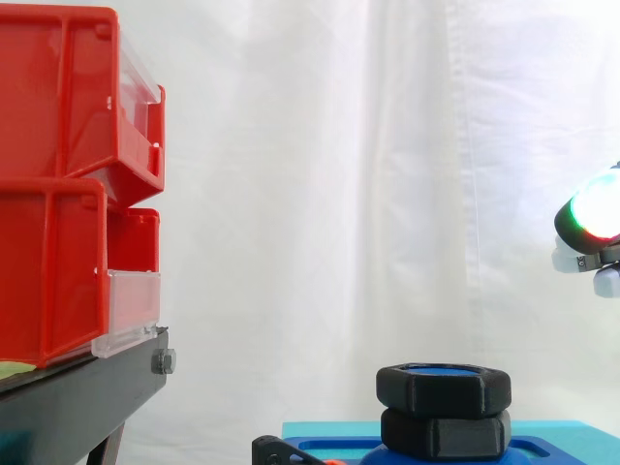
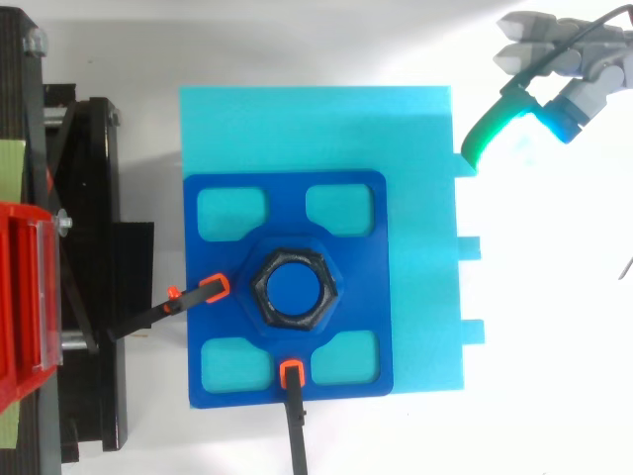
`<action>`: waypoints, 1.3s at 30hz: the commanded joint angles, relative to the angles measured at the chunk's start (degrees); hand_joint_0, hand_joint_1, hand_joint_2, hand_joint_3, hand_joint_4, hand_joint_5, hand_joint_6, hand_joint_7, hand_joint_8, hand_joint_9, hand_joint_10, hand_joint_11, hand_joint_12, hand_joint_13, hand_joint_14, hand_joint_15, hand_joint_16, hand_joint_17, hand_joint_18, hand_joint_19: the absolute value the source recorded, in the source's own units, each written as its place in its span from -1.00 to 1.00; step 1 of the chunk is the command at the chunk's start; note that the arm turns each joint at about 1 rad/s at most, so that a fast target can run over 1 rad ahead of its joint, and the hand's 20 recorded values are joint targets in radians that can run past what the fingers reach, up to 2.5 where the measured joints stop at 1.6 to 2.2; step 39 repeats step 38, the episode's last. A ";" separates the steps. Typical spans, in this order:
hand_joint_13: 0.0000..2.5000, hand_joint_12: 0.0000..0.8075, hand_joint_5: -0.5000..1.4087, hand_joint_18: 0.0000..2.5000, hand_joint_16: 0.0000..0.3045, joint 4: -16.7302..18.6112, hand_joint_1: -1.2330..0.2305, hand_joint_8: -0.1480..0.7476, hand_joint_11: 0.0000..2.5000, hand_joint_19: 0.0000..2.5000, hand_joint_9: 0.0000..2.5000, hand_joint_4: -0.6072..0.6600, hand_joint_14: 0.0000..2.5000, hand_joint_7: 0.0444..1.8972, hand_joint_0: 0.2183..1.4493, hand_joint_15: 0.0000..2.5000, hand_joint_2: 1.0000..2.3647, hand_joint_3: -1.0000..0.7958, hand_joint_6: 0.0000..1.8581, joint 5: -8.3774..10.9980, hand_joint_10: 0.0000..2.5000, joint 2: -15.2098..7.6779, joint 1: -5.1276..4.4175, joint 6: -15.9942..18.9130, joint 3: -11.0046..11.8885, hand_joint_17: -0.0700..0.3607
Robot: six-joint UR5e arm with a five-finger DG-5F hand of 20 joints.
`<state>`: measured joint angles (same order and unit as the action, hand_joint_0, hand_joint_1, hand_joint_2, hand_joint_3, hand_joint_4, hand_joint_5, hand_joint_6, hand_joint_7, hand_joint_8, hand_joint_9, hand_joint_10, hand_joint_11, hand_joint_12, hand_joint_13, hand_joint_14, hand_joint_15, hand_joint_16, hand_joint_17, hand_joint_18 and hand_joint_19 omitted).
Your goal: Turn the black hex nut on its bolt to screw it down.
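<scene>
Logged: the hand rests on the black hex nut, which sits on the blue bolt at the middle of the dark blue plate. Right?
No. The top view shows the hand well apart from the black hex nut, off past a corner of the cyan base. The rest holds.

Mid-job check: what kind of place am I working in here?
Probably a robot test bench in a lab: a white curtain backdrop, stacked red plastic bins on a black stand, and a dark blue fixture plate clamped down, carrying the black hex nut.
</scene>
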<state>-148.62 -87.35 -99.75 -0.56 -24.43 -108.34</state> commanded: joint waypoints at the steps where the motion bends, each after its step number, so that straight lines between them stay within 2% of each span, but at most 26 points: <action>1: -1.00 -0.04 -0.76 -1.00 -0.59 0.00 0.14 -0.12 -1.00 -0.89 -1.00 0.31 -1.00 -0.43 -0.64 -1.00 -1.00 -0.44 -0.46 0.08 -1.00 0.00 -0.05 0.00 -0.03 -0.02; 3: -1.00 -0.03 -0.75 -1.00 -0.59 0.00 0.13 -0.10 -1.00 -0.89 -1.00 0.31 -1.00 -0.36 -0.64 -1.00 -1.00 -0.44 -0.46 0.08 -1.00 0.00 0.03 0.00 -0.03 -0.02; 6: -1.00 -0.05 -0.74 -1.00 -0.59 0.00 0.10 -0.11 -1.00 -0.90 -1.00 0.28 -1.00 -0.43 -0.61 -1.00 -1.00 -0.44 -0.46 0.08 -1.00 0.00 -0.05 0.00 0.06 -0.03; 9: -1.00 -0.05 -0.74 -1.00 -0.60 0.00 0.09 -0.12 -1.00 -0.89 -1.00 0.32 -1.00 -0.37 -0.60 -1.00 -1.00 -0.44 -0.46 0.08 -1.00 0.00 0.03 0.00 0.06 -0.03; 10: -1.00 -0.05 -0.74 -1.00 -0.60 0.00 0.08 -0.12 -1.00 -0.90 -1.00 0.32 -1.00 -0.45 -0.60 -1.00 -1.00 -0.44 -0.46 0.08 -1.00 0.00 0.03 0.00 -0.03 -0.03; 12: -1.00 -0.06 -0.74 -1.00 -0.60 0.00 0.07 -0.12 -1.00 -0.90 -1.00 0.34 -1.00 -0.50 -0.59 -1.00 -1.00 -0.44 -0.46 -0.01 -1.00 0.00 -0.05 0.00 -0.03 -0.04; 14: -1.00 -0.06 -0.73 -1.00 -0.60 0.00 0.06 -0.13 -1.00 -0.91 -1.00 0.38 -1.00 -0.41 -0.59 -1.00 -1.00 -0.44 -0.46 0.08 -1.00 0.00 0.03 0.00 0.06 -0.04; 17: -1.00 -0.07 -0.73 -1.00 -0.60 0.00 0.04 -0.13 -1.00 -0.91 -1.00 0.37 -1.00 -0.49 -0.57 -1.00 -1.00 -0.44 -0.46 0.08 -1.00 0.00 0.03 0.00 0.06 -0.03; 19: -1.00 -0.06 -0.73 -1.00 -0.60 0.00 0.04 -0.13 -1.00 -0.91 -1.00 0.42 -1.00 -0.43 -0.58 -1.00 -1.00 -0.44 -0.46 0.08 -1.00 0.00 0.03 0.00 -0.03 -0.04; 22: -1.00 -0.06 -0.74 -1.00 -0.60 0.00 0.03 -0.12 -1.00 -0.91 -1.00 0.40 -1.00 -0.50 -0.57 -1.00 -1.00 -0.44 -0.46 0.08 -1.00 0.00 0.03 0.00 -0.03 -0.03; 26: -1.00 -0.06 -0.74 -1.00 -0.60 0.00 0.03 -0.12 -1.00 -0.91 -1.00 0.45 -1.00 -0.42 -0.58 -1.00 -1.00 -0.44 -0.46 0.08 -1.00 0.00 0.03 0.00 0.06 -0.04; 29: -1.00 -0.06 -0.75 -1.00 -0.60 0.00 0.02 -0.12 -1.00 -0.91 -1.00 0.44 -1.00 -0.48 -0.57 -1.00 -1.00 -0.44 -0.46 0.08 -1.00 0.00 -0.05 0.00 -0.03 -0.04; 32: -1.00 -0.05 -0.74 -1.00 -0.60 0.00 0.03 -0.11 -1.00 -0.91 -1.00 0.50 -1.00 -0.43 -0.58 -1.00 -1.00 -0.44 -0.46 0.08 -1.00 0.00 0.03 0.00 0.06 -0.03; 35: -1.00 -0.05 -0.75 -1.00 -0.60 0.00 0.03 -0.11 -1.00 -0.91 -1.00 0.48 -1.00 -0.50 -0.58 -1.00 -1.00 -0.44 -0.46 0.08 -1.00 0.00 0.03 0.00 -0.03 -0.03; 39: -1.00 -0.05 -0.75 -1.00 -0.60 0.00 0.03 -0.11 -1.00 -0.90 -1.00 0.49 -1.00 -0.45 -0.58 -1.00 -1.00 -0.44 -0.46 0.08 -1.00 0.00 0.03 0.00 -0.03 -0.04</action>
